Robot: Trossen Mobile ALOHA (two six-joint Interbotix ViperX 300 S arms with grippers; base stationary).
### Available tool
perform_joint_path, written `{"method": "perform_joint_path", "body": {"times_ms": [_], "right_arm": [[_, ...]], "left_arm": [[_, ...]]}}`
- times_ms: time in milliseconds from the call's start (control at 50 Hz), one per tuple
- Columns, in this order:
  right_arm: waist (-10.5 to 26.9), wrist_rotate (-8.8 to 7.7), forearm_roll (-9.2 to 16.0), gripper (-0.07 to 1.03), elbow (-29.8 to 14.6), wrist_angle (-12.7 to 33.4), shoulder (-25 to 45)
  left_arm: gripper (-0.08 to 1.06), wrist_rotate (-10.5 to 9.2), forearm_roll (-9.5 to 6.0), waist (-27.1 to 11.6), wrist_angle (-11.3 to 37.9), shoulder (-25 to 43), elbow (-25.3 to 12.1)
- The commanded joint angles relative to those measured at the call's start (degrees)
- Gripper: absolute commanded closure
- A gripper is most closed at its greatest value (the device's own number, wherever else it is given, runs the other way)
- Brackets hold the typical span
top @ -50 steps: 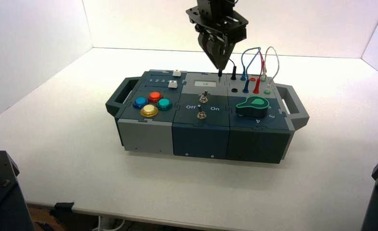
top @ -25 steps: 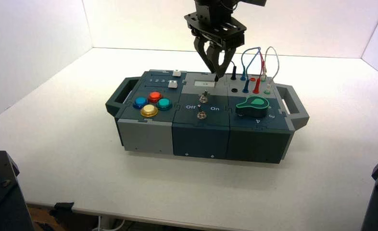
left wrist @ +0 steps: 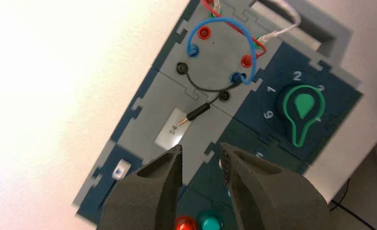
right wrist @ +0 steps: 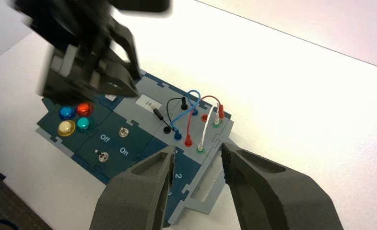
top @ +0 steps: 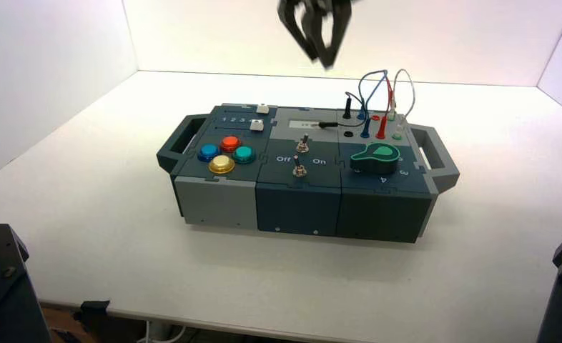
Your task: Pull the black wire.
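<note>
The black wire [left wrist: 210, 88] has one plug standing in a back socket [top: 347, 107]. Its other plug [left wrist: 198, 111] lies loose on the box's grey middle panel, beside an empty black socket [left wrist: 224, 96]. The loose plug also shows in the high view [top: 322, 124] and in the right wrist view [right wrist: 158, 114]. My left gripper [top: 319, 56] hangs high above the box, open and empty, as its wrist view [left wrist: 201, 151] confirms. My right gripper [right wrist: 197, 151] is open and empty, held high off the box's handle end, outside the high view.
Blue [top: 367, 82], red [top: 391, 93] and white [top: 409, 89] leads loop over the sockets at the box's back right. A green knob [top: 375, 157], two toggle switches [top: 300, 157] and coloured buttons [top: 225, 153] sit on the box top. Handles [top: 439, 153] stick out at both ends.
My left gripper opened, let go of the black plug and rose away from the box. The plug dropped and now lies flat on the grey panel.
</note>
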Motion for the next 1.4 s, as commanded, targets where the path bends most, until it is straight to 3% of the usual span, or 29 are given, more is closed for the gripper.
{"method": "perform_joint_path", "body": {"times_ms": [20,200,220,400,700,900,1400], "right_arm": [[-0.1,0.18,0.2,0.44,-1.0,-0.5,0.0],[-0.1,0.18,0.2,0.44,-0.9,-0.5,-0.4],[-0.1,0.18,0.2,0.44,-0.9,-0.5,-0.5],[-0.1,0.26,0.3,0.44,-0.9,-0.5,-0.5],[-0.1,0.26,0.4,0.44,-0.9,-0.6,-0.4],[-0.1,0.18,0.3,0.44,-0.9,-0.6,-0.4],[-0.1,0.26,0.3,0.44,-0.9,-0.6,-0.5]], "left_arm": [[0.53,-0.44,0.0,0.5,0.3,-5.6,1.7],[0.53,-1.05,0.0,1.2,0.4,-11.0,8.3],[0.53,-1.41,0.0,1.4,0.4,-12.9,10.9],[0.53,-1.49,0.35,1.8,-1.6,-20.8,20.8],[0.53,-0.79,0.79,7.6,-8.2,-27.9,30.7],[0.53,-0.97,0.79,9.0,-10.8,-27.3,32.1],[0.53,-0.62,0.88,11.2,-12.0,-25.8,32.4]]}}
